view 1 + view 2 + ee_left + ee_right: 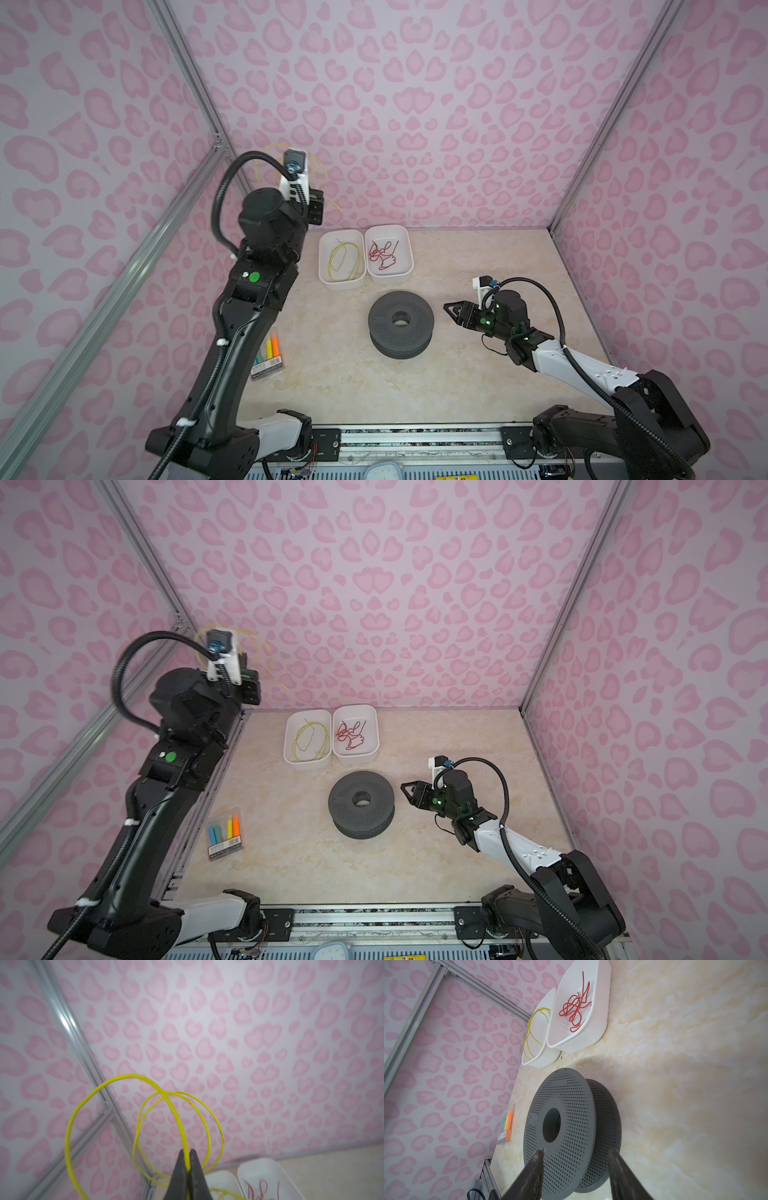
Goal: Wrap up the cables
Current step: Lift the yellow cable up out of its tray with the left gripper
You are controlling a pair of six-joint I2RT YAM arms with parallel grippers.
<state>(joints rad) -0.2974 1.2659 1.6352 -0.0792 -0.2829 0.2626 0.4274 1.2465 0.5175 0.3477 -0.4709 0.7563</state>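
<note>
My left gripper [188,1154] is raised high at the back left corner, shut on a thin yellow cable [128,1075]. The cable curls in loose loops in the air in front of the wall. A second yellow cable [334,259] lies coiled in the left white bin [322,270]. The grey perforated spool [382,324] lies flat on the table's middle. In the right wrist view the spool [571,1093] fills the space ahead of the fingers. My right gripper [449,309] hovers low just to the right of the spool, open and holding nothing.
A second white bin [409,257] beside the first holds a tangled red cable [382,253]. A pack of coloured highlighters [268,353] lies on the table's left edge, beside the left arm. Patterned walls close in the back and both sides.
</note>
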